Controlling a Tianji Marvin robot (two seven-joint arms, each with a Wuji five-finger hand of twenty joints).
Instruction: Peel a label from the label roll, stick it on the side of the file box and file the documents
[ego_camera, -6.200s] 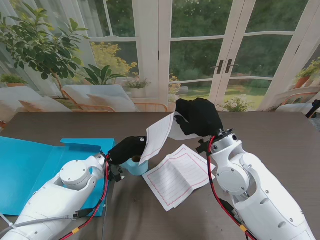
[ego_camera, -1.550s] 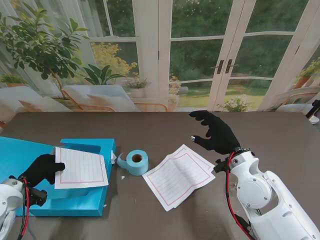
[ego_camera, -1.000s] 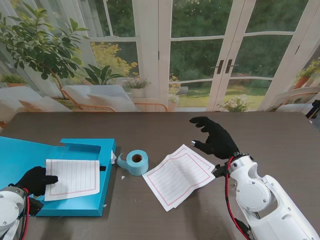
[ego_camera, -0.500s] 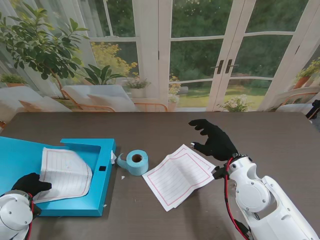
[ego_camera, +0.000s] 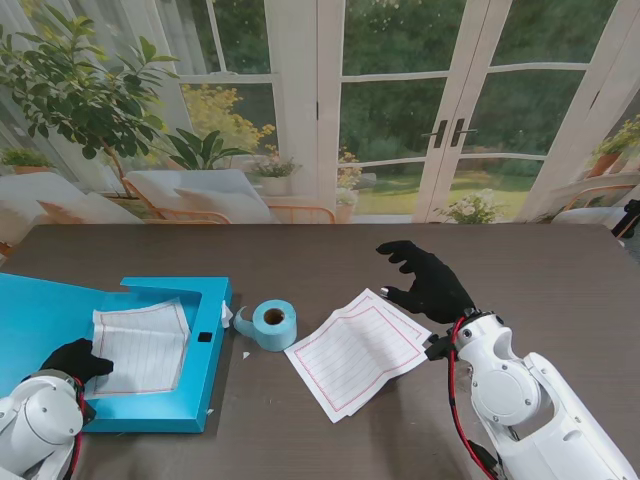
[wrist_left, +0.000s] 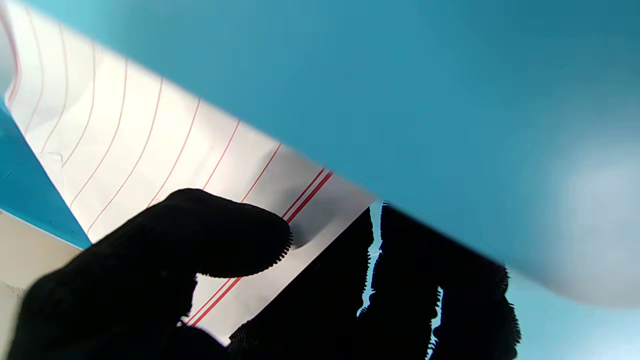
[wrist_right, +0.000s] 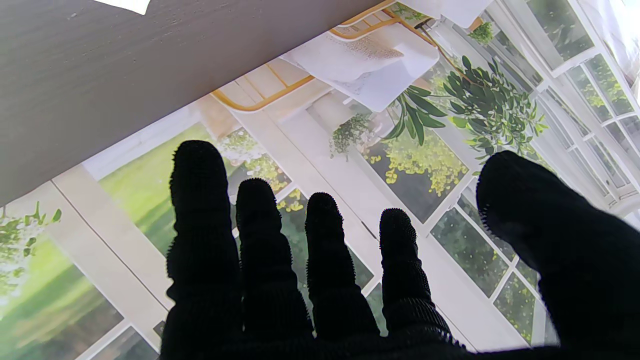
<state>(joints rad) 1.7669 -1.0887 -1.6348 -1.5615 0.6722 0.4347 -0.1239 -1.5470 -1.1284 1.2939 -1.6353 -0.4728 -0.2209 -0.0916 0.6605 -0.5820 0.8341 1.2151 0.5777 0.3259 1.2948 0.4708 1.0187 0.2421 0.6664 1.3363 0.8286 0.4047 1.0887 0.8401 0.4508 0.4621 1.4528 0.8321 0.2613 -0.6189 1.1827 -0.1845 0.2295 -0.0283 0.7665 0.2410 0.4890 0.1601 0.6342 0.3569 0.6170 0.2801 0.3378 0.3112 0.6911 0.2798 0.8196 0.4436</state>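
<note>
Flattened since a moment ago, the lined sheet (ego_camera: 140, 346) lies lower left inside the blue file box (ego_camera: 207, 345), long axis toward the windows, left hand (ego_camera: 75, 359) pinching its near corner; right hand (ego_camera: 428, 280) hovers, fingers spread, holding nothing.

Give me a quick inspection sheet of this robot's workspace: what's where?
Surface: dark wood-grain table.
Job's things: blue file box lying open, one lined sheet inside; two more sheets, overlapping, on the table; label roll between them.
Clutter: small white scrap near the roll.
Hands: left hand pinches the boxed sheet; right hand open, holding nothing.
Cables: red and black wires along the right arm.
Surroundings: glass doors, plants, garden.
</note>
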